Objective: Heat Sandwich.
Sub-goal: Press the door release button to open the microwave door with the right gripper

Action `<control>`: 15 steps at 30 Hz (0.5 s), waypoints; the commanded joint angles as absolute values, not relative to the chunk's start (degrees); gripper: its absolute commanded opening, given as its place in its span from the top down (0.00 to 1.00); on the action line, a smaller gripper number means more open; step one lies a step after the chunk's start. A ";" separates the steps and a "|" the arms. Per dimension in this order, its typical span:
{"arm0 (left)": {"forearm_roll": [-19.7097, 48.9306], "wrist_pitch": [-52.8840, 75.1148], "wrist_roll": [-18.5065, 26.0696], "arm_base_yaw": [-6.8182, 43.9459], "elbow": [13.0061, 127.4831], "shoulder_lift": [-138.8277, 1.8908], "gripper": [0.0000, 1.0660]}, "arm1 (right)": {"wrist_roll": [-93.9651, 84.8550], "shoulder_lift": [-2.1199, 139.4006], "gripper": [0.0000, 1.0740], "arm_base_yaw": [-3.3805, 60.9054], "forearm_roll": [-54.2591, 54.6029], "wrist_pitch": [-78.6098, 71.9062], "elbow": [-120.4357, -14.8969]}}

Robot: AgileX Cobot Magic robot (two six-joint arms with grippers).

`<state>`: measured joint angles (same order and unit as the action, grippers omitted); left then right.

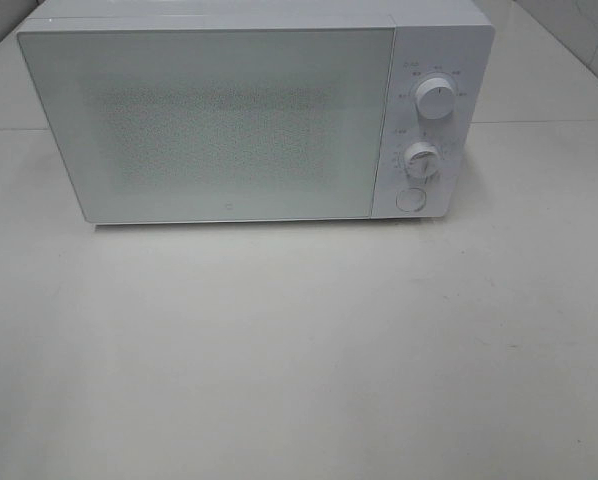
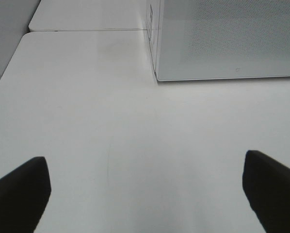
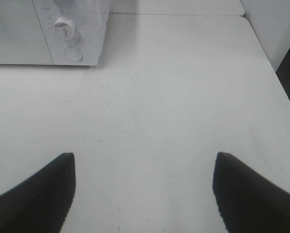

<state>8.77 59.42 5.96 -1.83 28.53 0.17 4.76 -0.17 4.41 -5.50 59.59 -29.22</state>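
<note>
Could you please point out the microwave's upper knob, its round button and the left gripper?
Upper knob [image 1: 437, 101]: exterior high view, centre of its face.
Round button [image 1: 411, 199]: exterior high view, its centre.
Left gripper [image 2: 145, 170]: left wrist view, midway between its open fingertips.

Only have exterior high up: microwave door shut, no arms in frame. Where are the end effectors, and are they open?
Observer: The left end effector is open, jaws wide apart with nothing between them, above bare table.
Operator: What's it facing?
Observer: The microwave, at the door's corner on the side away from the controls.
Operator: Right one?
Observer: The right end effector is also open and empty, facing the microwave's control end, where the lower dial and the round button show.
Operator: Sandwich in either wrist view?
Observer: No. Both wrist views show only microwave and table.
</note>
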 commanded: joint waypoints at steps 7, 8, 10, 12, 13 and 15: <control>8.94 59.42 5.84 -1.83 28.36 1.78 0.05 | 4.47 2.41 0.29 4.01 -3.78 50.99 -31.05; 8.94 59.42 5.84 -1.83 28.36 1.78 0.05 | 4.47 4.53 0.29 4.01 -3.84 49.27 -31.05; 8.94 59.42 5.84 -1.83 28.36 1.78 0.05 | 4.47 6.82 0.29 4.01 -3.84 47.15 -31.05; 8.94 59.42 5.84 -1.83 28.36 1.78 0.05 | 4.47 7.96 0.29 4.01 -3.84 45.89 -31.05; 8.94 59.42 5.84 -1.83 28.36 1.78 0.05 | 4.47 8.94 0.29 4.01 -3.84 44.81 -31.05; 8.94 59.42 5.84 -1.83 28.36 1.78 0.05 | 4.47 12.26 0.29 4.01 -3.84 40.45 -31.05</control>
<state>8.77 59.42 5.96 -1.83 28.53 0.17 4.76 10.89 4.41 -4.01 43.49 -30.65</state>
